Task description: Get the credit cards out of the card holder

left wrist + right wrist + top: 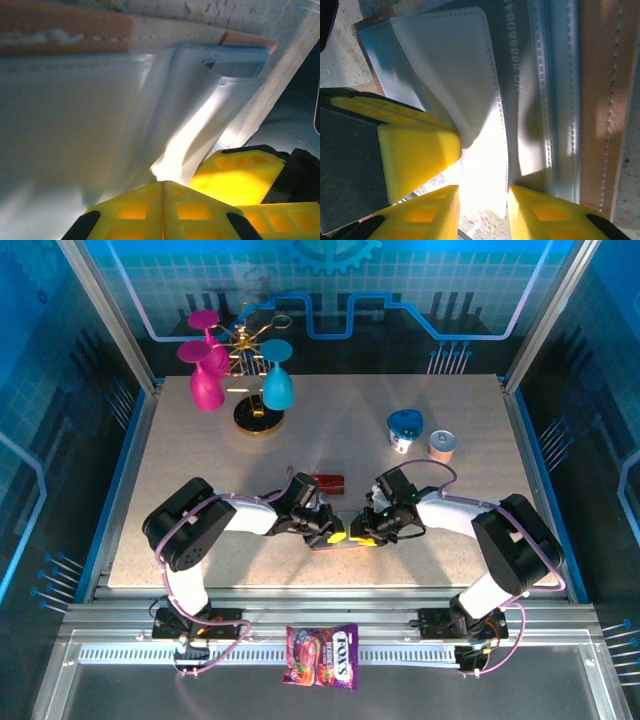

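Both arms reach inward and meet over the card holder (325, 543), which lies open on the surface (470, 400) near its front edge, about midway between the two bases. The left end effector (335, 534) and the right end effector (366, 536) sit just beside each other on top of it, their yellow tips almost touching.

In the left wrist view the left end effector (163, 187) has its fingers pressed together. A pale fold of the grey-blue lining of the card holder (75, 125) runs right up to the tips, so it appears to pinch that fold. The holder's brown stitched edge runs along the top of this view.

In the right wrist view the right end effector (482, 200) is partly spread. A brightly lit flap of the card holder (450, 65) hangs in the gap, and neither finger clearly presses on it.

One dark red credit card (327, 481) lies flat on the surface just beyond the end effectors, apart from the holder.

A purple-red candy packet (322, 655) rests on the metal rail in front of the bases.
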Controlling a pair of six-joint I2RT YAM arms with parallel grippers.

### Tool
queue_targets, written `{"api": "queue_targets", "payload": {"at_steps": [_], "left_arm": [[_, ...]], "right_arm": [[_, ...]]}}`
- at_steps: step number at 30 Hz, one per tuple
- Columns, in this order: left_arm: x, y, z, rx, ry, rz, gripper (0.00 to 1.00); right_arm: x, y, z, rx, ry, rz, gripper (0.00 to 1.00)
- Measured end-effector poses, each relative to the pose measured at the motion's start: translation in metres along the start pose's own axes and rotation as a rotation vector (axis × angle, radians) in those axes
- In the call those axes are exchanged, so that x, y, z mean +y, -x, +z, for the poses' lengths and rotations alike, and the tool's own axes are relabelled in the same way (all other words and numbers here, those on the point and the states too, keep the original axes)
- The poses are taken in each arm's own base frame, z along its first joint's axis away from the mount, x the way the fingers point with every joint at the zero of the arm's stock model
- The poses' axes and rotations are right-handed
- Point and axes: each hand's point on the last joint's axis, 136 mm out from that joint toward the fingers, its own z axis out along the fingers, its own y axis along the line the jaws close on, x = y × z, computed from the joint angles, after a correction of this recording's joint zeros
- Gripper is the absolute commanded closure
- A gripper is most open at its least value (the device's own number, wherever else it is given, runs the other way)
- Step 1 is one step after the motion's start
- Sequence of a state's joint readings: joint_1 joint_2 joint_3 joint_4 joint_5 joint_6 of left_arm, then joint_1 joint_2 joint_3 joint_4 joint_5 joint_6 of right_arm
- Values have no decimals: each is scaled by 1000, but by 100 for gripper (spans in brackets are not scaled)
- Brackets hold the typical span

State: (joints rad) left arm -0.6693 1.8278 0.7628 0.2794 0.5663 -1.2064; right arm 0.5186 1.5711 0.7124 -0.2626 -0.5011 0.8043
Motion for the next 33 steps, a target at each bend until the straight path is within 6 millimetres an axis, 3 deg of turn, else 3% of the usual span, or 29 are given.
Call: {"api": "queue_targets", "payload": {"at_steps": [12, 24, 33], "left_arm": [[0, 0, 0, 0, 0, -1, 93], [-4, 0, -2, -1, -12, 7, 82], [-30, 0, -26, -36, -57, 44, 75]], "right_arm": [[0, 0, 3, -9, 11, 14, 83], [2, 2, 3, -19, 21, 9, 77], [4, 4, 3, -23, 25, 5, 75]]}}
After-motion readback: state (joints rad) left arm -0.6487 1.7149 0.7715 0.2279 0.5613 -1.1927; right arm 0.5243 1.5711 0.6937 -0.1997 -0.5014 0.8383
